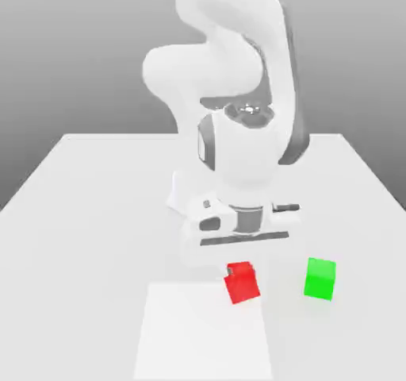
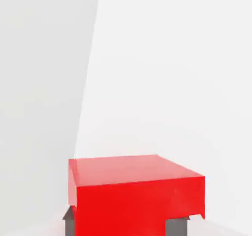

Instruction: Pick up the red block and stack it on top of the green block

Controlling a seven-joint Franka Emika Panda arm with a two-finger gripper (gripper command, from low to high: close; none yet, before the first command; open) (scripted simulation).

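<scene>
The Panda arm (image 1: 272, 50) wears smooth, rounded white shells with grey joint bands; its broad white hand (image 1: 238, 240) carries a dark slot, and dark grey tips finish the jaws.

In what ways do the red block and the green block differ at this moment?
The red block is bright red, while the green block is bright green. The red block is between the fingers of the gripper; the green block stands free of it on the table. In the exterior view, the red block looks tilted, whereas the green block looks nearly upright. Both are plain cubes.
</scene>
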